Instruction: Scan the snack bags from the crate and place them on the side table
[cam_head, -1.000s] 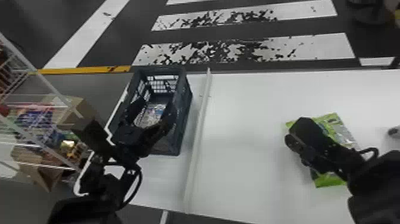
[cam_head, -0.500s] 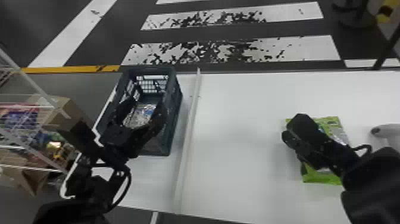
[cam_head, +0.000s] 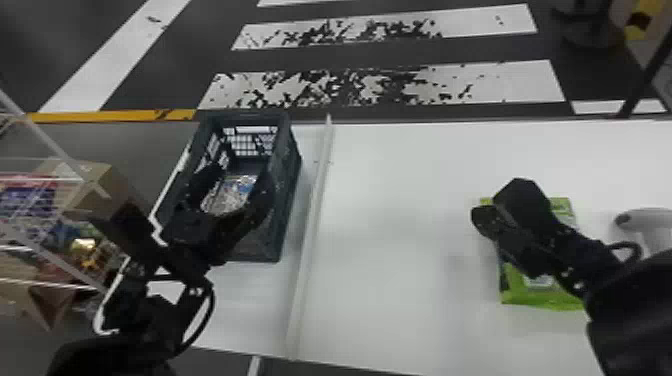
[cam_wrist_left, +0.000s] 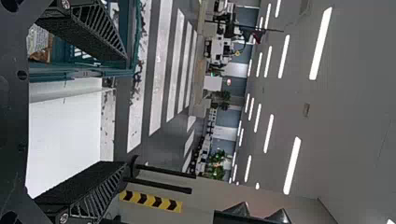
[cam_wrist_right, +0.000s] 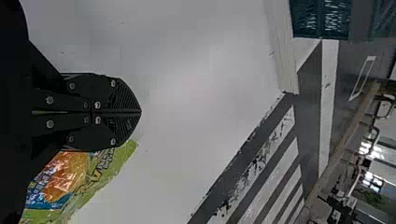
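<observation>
Left gripper (cam_head: 242, 175): fingers spread wide, nothing held. Silvery snack bag (cam_head: 231, 194) shows between them, left of centre in the head view, inside the dark crate (cam_head: 289, 175); judged below fingertip level, long axis undeterminable. Left arm nearer. Right gripper (cam_wrist_right: 140, 112): fingers together, empty, above green snack bag (cam_head: 542, 301), right of frame.

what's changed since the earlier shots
The green snack bag turned slightly clockwise in the head view and slid right, closer to the white handheld device; the right gripper shifted right with it. The head view swung right. No visible grasp or release. The left gripper stayed at the crate, which hasn't moved.
</observation>
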